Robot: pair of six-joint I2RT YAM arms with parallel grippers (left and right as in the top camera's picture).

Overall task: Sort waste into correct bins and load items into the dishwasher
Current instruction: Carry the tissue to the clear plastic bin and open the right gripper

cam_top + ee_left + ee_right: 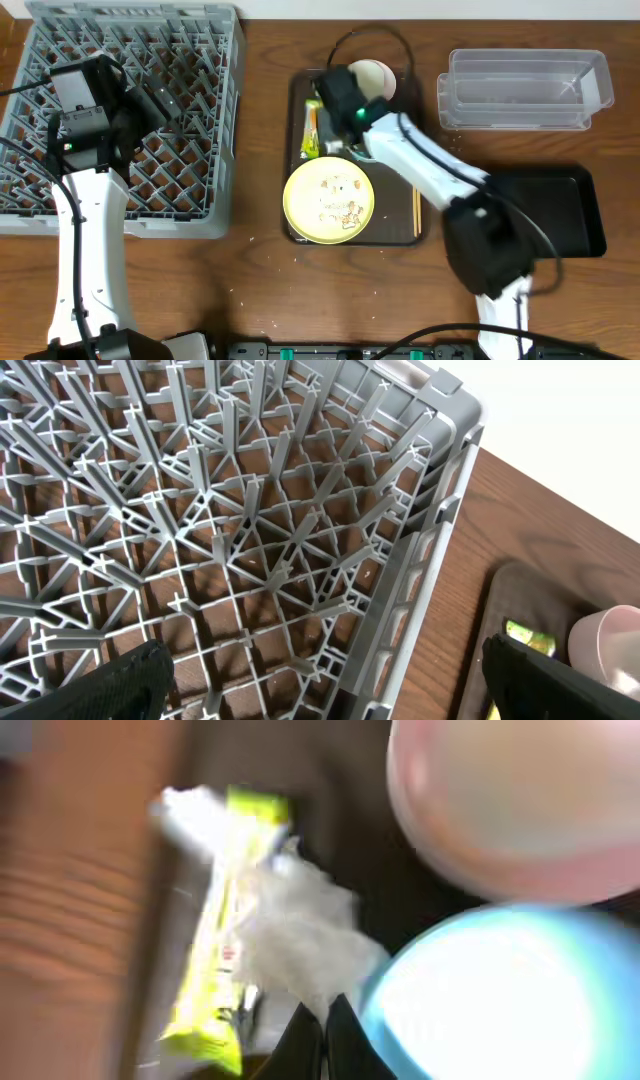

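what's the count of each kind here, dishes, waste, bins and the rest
dishes: 4 (cup, blue bowl, plate, chopsticks pair)
waste: 3 (wrapper, tissue, rice scraps)
bins: 2 (tub, black tray)
brown tray: 1
rack: 1
total: 11

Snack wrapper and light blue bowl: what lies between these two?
The crumpled white tissue lies between the snack wrapper and the light blue bowl. The right wrist view shows it, though blurred.
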